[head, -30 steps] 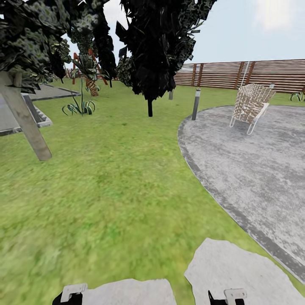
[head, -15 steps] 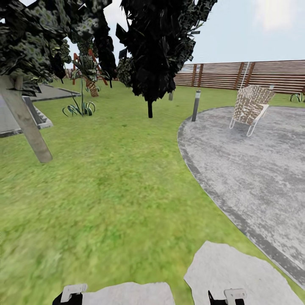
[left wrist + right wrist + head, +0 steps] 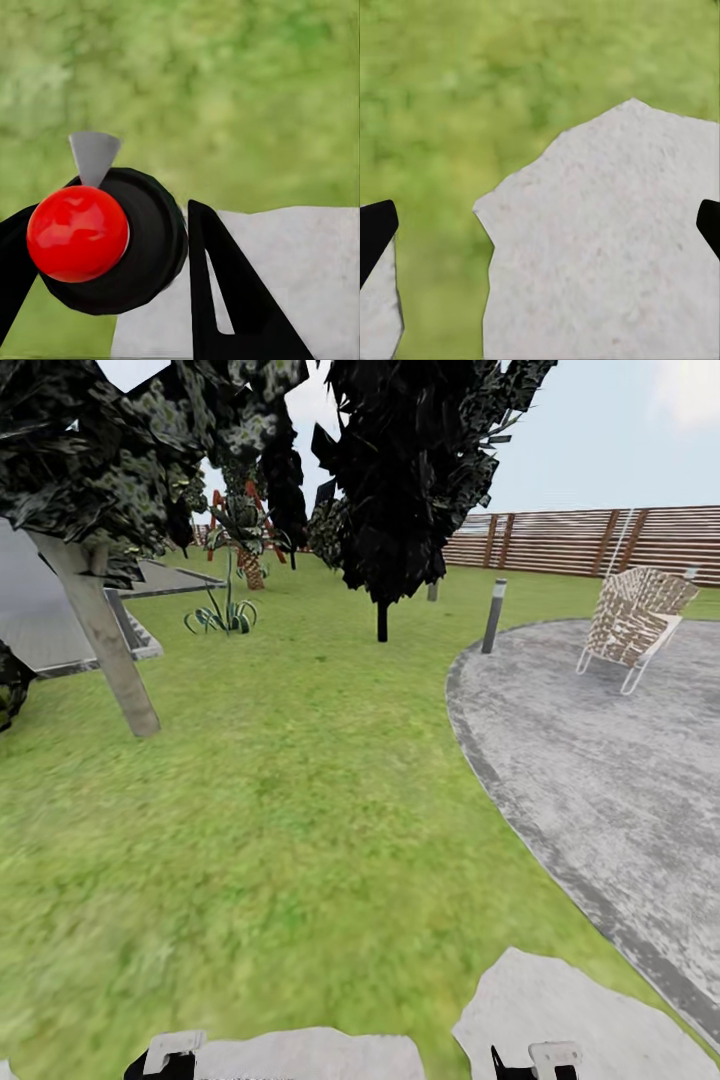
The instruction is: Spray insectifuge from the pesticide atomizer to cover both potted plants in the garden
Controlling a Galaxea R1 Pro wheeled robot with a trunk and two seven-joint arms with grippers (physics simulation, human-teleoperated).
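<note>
Between the left gripper's (image 3: 112, 262) dark fingers sits the pesticide atomizer (image 3: 79, 234), clamped, its body hidden behind a red cap and black collar. Beneath the right gripper (image 3: 540, 229), spread open with only fingertips showing, lie a pale stepping stone (image 3: 607, 247) and blurred lawn (image 3: 472, 82).

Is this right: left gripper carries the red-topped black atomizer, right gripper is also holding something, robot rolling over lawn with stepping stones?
Not quite. The right gripper is empty: in the right wrist view its fingers stand wide apart with just a stepping stone and lawn between them. The rest holds: the left wrist view shows the left gripper around the red-topped black atomizer.
</note>
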